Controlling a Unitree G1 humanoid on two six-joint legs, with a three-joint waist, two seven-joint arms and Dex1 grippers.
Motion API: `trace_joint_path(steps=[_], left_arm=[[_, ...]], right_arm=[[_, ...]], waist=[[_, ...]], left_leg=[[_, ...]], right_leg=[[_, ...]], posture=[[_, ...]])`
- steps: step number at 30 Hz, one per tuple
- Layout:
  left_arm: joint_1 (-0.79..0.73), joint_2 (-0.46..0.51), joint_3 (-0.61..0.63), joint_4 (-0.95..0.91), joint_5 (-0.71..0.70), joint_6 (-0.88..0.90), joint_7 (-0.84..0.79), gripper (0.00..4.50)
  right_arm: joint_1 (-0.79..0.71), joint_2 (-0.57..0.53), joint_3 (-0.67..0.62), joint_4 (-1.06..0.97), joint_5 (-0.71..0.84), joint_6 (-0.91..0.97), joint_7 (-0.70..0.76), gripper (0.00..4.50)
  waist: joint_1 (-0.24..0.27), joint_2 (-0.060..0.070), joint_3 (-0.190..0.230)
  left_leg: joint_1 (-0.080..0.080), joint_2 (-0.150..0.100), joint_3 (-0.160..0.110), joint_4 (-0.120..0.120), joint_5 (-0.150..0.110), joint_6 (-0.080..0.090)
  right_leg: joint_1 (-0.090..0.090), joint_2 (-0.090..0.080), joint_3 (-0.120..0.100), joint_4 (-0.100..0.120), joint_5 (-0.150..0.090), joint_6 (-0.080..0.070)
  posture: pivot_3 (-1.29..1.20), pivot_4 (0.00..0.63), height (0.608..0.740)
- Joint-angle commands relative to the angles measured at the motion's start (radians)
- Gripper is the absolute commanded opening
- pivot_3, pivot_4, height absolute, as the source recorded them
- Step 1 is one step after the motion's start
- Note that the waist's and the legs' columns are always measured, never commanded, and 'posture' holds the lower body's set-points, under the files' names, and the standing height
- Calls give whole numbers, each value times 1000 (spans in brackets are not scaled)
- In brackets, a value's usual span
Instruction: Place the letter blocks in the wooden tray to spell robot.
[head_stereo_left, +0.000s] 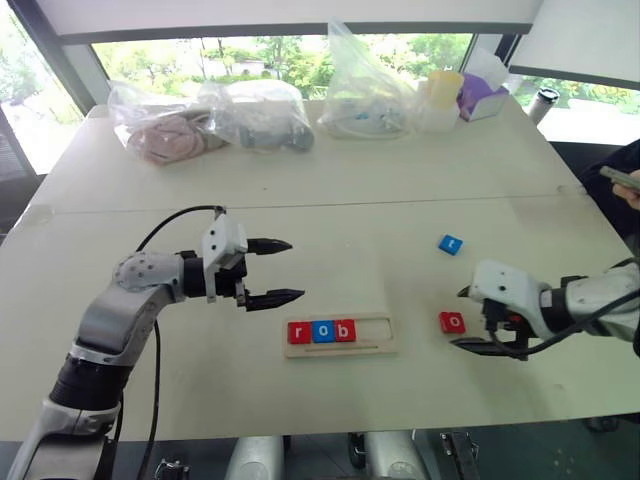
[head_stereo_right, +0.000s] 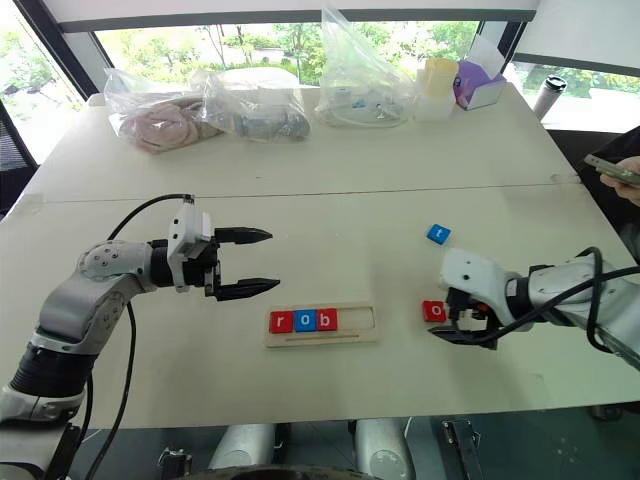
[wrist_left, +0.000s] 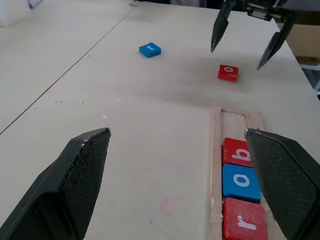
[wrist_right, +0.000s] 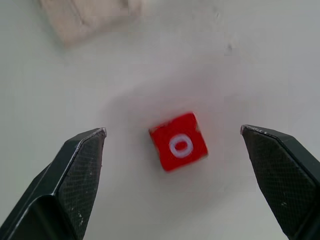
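Between the two wide-spread fingers of the right pincer (wrist_right: 175, 175) a red "o" block (wrist_right: 178, 141) is seen lying flat on the worktop (head_stereo_left: 400, 200), untouched by either fingertip and slightly askew to them. The step in hand is judged to be the pickup of this fourth letter: the pincer is poised above it with nothing held. Next, a descent around the block and a closing on its opposite sides would be called for, then a carry to the wooden tray (head_stereo_left: 385, 347), which lies well to the left of this pincer.

In the tray three blocks are set in a row touching one another, a red "r" (head_stereo_left: 299, 332), a blue "o" (head_stereo_left: 323, 331) and a red "b" (head_stereo_left: 345, 330); the slot beyond the "b", on the side toward the right pincer, is empty. The blue "t" block (head_stereo_left: 450, 244) is seen on the worktop beyond the right pincer, apart from it.

The left pincer (head_stereo_left: 285, 270) hangs wide and empty just beside the tray's "r" end.
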Motion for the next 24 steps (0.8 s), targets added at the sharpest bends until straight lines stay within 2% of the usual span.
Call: trace_joint_path(steps=[1,11,24], left_arm=[[0,7,26,-21,-5,-13,5,4500],[-1,2,26,-18,-6,-17,7,4500],[13,14,34,-41,-21,-10,-3,4500]], right_arm=[[34,40,-73,40,-72,-88,110,4447],[7,245,-92,151,-201,-76,210,4447],[8,361,-93,217,-357,-124,259,4447]], waist=[[0,0,0],[1,0,0],[3,0,0]], left_leg=[[0,0,0,0,0,0],[0,0,-1,7,0,0],[0,0,-2,11,0,0]], right_leg=[[0,0,0,1,0,0],[2,1,0,4,0,0],[4,1,0,5,2,0]], posture=[[0,150,740],[0,150,740],[0,150,740]])
